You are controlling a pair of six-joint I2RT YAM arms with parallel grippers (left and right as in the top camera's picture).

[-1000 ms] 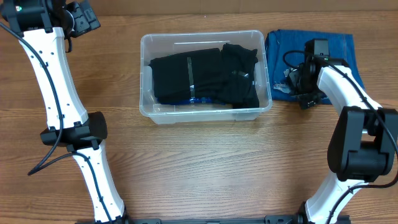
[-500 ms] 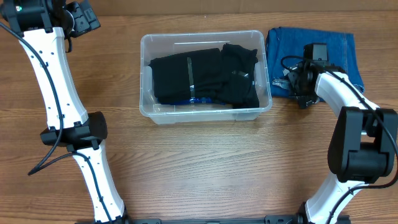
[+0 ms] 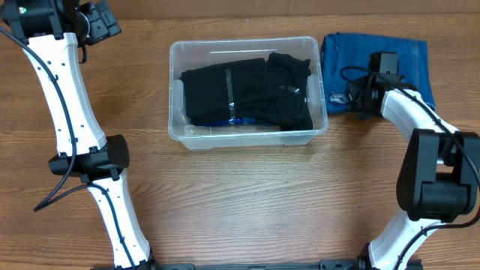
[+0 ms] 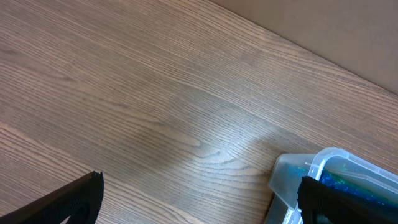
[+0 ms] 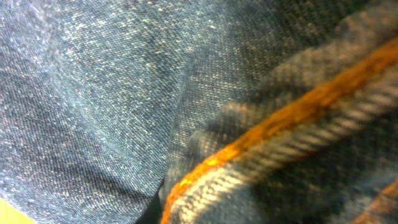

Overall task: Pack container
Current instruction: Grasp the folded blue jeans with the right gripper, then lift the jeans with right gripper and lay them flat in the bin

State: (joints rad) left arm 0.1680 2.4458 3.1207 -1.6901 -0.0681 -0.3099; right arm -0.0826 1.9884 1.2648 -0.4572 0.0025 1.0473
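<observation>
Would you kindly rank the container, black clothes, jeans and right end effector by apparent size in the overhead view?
1. container
2. black clothes and jeans: too alike to rank, since the right arm covers part of the jeans
3. right end effector

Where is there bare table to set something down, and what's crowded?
Free: the wooden table in front of the clear rectangular plastic container, and between it and the left arm. Crowded: the container, full of black folded clothes, and right of it, where the right gripper is over folded blue denim.
</observation>
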